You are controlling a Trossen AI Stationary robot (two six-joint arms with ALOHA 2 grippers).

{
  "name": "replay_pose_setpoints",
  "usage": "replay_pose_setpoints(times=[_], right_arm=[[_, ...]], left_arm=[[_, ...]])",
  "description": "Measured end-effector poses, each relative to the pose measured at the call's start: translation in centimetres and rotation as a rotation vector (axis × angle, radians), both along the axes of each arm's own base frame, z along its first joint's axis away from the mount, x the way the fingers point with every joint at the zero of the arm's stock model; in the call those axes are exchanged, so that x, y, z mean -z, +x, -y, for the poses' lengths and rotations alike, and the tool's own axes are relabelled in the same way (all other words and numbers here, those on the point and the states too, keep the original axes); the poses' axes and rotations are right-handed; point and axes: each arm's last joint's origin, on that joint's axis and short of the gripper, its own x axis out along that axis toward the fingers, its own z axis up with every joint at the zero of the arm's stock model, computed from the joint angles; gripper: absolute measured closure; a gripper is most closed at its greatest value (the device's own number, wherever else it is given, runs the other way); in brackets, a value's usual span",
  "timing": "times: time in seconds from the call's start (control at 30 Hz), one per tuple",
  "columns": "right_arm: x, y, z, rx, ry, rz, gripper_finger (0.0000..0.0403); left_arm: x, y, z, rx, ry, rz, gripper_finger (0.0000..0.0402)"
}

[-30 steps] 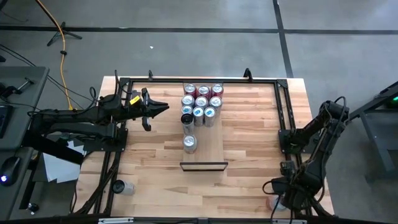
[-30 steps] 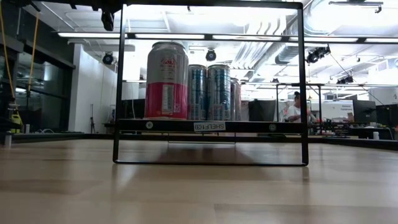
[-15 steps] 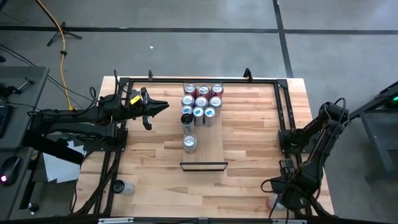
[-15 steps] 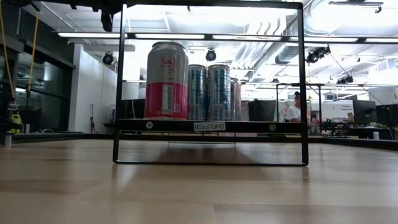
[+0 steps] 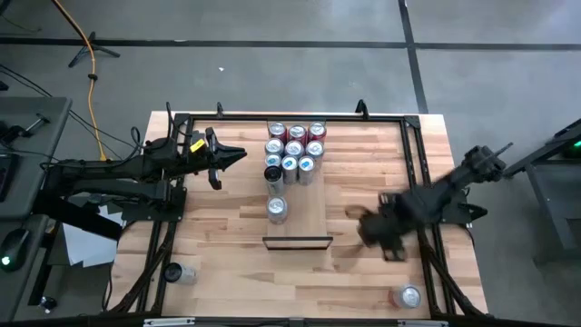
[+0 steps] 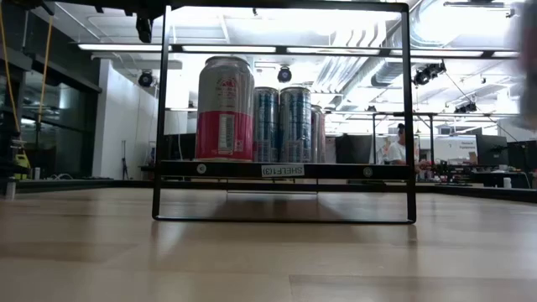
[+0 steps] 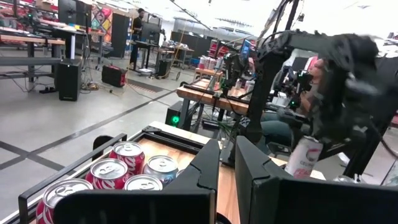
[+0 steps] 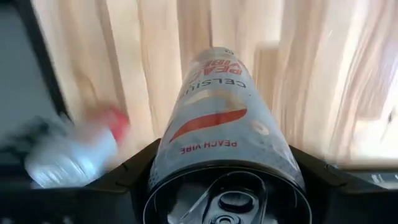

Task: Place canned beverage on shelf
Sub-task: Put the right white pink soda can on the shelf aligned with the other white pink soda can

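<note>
The shelf is a light wood panel at the table's middle, with a dark strip at its near end. Several cans stand on its far end, and one can stands alone nearer the middle. My right gripper hangs above the table just right of the shelf's near end, shut on a white and red can. My left gripper waits shut, level, left of the shelf's far end. My right gripper pinches the can's wall just under its top rim between its two fingers, one on each side. The fingers come from above, pointing down. The can hangs upright below them, top up, clear of the table.
One more can stands near the table's near right corner, and another stands near the near left corner. A black frame runs round the table's far and side edges. In the low view the shelf is raised on a black stand.
My right gripper has swung from the table's near right corner toward the shelf's near end and risen, carrying a can lifted clear of the table. One can stays behind at that corner. The left arm has kept still.
</note>
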Motion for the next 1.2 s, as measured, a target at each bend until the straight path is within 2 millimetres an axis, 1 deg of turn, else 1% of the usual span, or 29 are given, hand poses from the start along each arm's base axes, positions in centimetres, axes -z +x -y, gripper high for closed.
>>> replay_pose_setpoints(times=[0.07, 0.17, 0.23, 0.3, 0.37, 0.47, 0.53, 0.63, 0.73, 0.9, 1.1, 1.2], right_arm=[[-1.4, 1.7, 2.1, 0.08, 0.035, 0.062, 0.0162], [-3.0, 4.2, 5.4, 0.217, 0.056, 0.105, 0.0162], [-3.5, 6.1, 7.3, 0.289, 0.072, 0.107, 0.0162], [-3.7, 8.5, 8.6, 0.342, 0.105, 0.121, 0.0162], [-3.6, 11.1, 9.2, 0.357, 0.147, 0.129, 0.0162], [-3.4, 14.4, 9.5, 0.307, 0.176, 0.159, 0.0162], [-3.5, 16.1, 9.5, 0.286, 0.153, 0.204, 0.0162], [-3.1, 17.7, 9.7, 0.281, 0.12, 0.222, 0.0162], [-2.3, 18.3, 10.1, 0.295, 0.077, 0.211, 0.0162], [-1.3, 18.0, 10.8, 0.316, 0.024, 0.173, 0.0162], [-1.7, 16.6, 11.4, 0.303, -0.014, 0.172, 0.0162], [-1.8, 15.5, 12.0, 0.329, -0.018, 0.153, 0.0162]], left_arm=[[0.0, 0.0, 0.0, 0.0, 0.0, 0.0, 0.0401], [0.0, 0.0, 0.0, 0.0, 0.0, 0.0, 0.0401], [0.0, 0.0, 0.0, 0.0, 0.001, 0.0, 0.0401], [0.0, 0.0, 0.0, -0.001, 0.008, -0.002, 0.0401], [0.0, 0.0, 0.0, -0.002, 0.017, -0.004, 0.0401], [0.0, 0.0, 0.0, -0.002, 0.014, -0.003, 0.0401], [0.0, 0.0, 0.0, -0.001, 0.01, -0.002, 0.0401], [0.0, 0.0, 0.0, -0.001, 0.009, -0.002, 0.0401], [0.0, 0.0, 0.0, -0.001, 0.009, -0.002, 0.0401], [0.0, 0.0, 0.0, -0.001, 0.009, -0.001, 0.0401], [0.0, 0.0, 0.0, -0.001, 0.008, -0.001, 0.0401], [0.0, 0.0, 0.0, 0.0, -0.001, 0.002, 0.0401]])
